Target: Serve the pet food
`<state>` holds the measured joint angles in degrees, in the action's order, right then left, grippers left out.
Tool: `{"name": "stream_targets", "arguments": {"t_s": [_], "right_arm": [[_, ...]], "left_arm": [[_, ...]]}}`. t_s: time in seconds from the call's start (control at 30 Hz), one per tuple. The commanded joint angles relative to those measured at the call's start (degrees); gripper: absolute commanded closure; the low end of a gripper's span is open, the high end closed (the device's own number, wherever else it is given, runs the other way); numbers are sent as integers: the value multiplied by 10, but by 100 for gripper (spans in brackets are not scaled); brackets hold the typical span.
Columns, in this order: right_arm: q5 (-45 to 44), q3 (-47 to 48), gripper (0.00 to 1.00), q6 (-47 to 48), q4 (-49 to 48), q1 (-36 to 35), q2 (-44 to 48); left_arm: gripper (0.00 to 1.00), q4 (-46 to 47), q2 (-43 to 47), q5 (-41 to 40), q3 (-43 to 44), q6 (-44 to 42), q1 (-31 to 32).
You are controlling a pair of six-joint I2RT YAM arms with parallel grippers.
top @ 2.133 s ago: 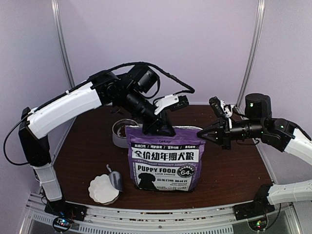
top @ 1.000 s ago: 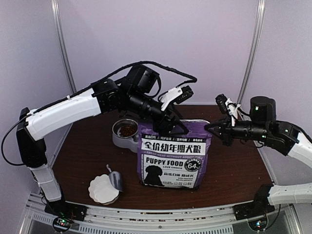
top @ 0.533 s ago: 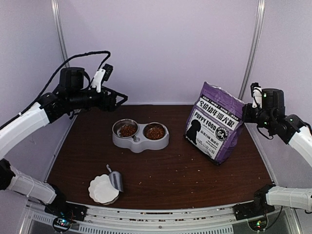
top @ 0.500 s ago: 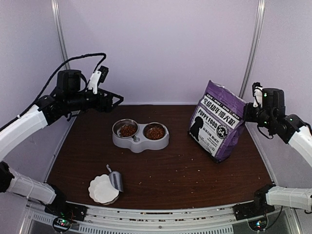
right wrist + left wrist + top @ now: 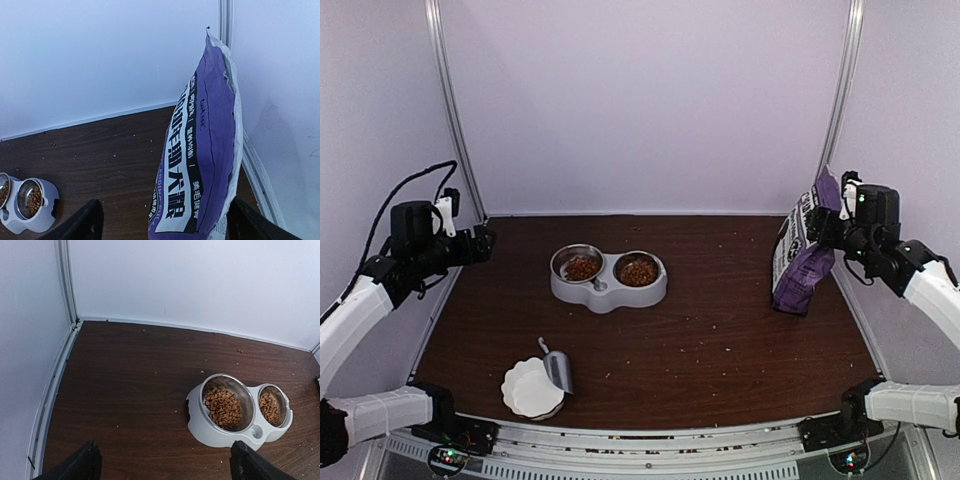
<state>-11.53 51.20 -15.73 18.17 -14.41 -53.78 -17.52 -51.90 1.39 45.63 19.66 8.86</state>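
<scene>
- Two steel bowls in a grey double feeder (image 5: 608, 293) near the middle of the table (image 5: 720, 340) are each seen to hold a low heap of the pet food (image 5: 583, 268). The serving is therefore judged done, or very nearly so.
- Many small crumbs are scattered over the table around the feeder and are judged to be spilt kibble.
- The purple bag (image 5: 798, 255) is stood on end at the right edge of the table, close to the wall and well apart from the feeder. This spot is judged to have been chosen to keep it out of the way of the bowls.
- The right end effector (image 5: 164, 215) is spread wide with the bag between its fingers. One finger is plainly apart from the bag and contact on the other side cannot be told, so the bag is judged not to be clamped.
- The left end effector (image 5: 164, 460) is open with nothing in it. It is held above the left side of the table, pointed toward the feeder and well apart from it.
- A shiny metal scoop (image 5: 557, 370) is laid against a white scalloped dish (image 5: 531, 388) near the front left, with neither arm near it.
- Large dark Chinese characters are printed on a white band of the bag. They are seen edge-on and cut off in the right wrist view, so only 期 and 犬 are tentatively made out, and the smaller print cannot be read.
</scene>
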Motion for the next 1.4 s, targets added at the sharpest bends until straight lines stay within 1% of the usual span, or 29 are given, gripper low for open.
{"name": "stream_targets", "arguments": {"t_s": [0.0,0.07,0.17,0.23,0.3,0.37,0.5,0.6,0.67,0.73,0.83,0.97,1.13,1.17,1.23,1.3,1.37], "right_arm": [[5,-6,8,14,-15,2,31],[0,-6,4,17,-15,2,49],[-20,-12,1,17,-20,3,84],[-36,-29,0,17,-35,4,111],[-48,-63,0,16,-64,5,142],[-49,-108,0,22,-103,5,172],[-69,-223,0,57,-215,6,226],[-86,-302,0,79,-305,5,259],[-89,-358,0,94,-368,5,262],[-99,-397,0,107,-435,5,248],[-108,-431,0,117,-508,5,203],[-119,-448,0,129,-593,8,115],[-118,-461,0,132,-730,29,-12],[-114,-460,0,129,-745,34,-33],[-103,-453,0,133,-764,38,-63],[-92,-447,0,132,-755,39,-69],[-93,-443,0,133,-758,40,-73]], "left_arm": [[8,40,1,-13,-26,16,-29],[8,47,-2,-23,-34,17,-45],[7,69,4,-55,-57,21,-65],[7,91,16,-93,-80,26,-74],[7,117,31,-153,-116,23,-77],[7,149,46,-199,-150,9,-77],[7,240,83,-241,-232,-56,-77],[4,348,100,-258,-306,-102,-78],[2,413,89,-265,-337,-119,-77],[2,447,57,-260,-345,-128,-77],[2,464,0,-258,-320,-127,-78],[2,569,-89,-274,-313,-146,-77],[2,660,-172,-283,-298,-161,-78],[2,663,-182,-289,-298,-159,-77],[2,655,-196,-306,-270,-153,-77],[2,648,-205,-309,-262,-155,-77],[2,668,-217,-307,-264,-163,-77]]}}
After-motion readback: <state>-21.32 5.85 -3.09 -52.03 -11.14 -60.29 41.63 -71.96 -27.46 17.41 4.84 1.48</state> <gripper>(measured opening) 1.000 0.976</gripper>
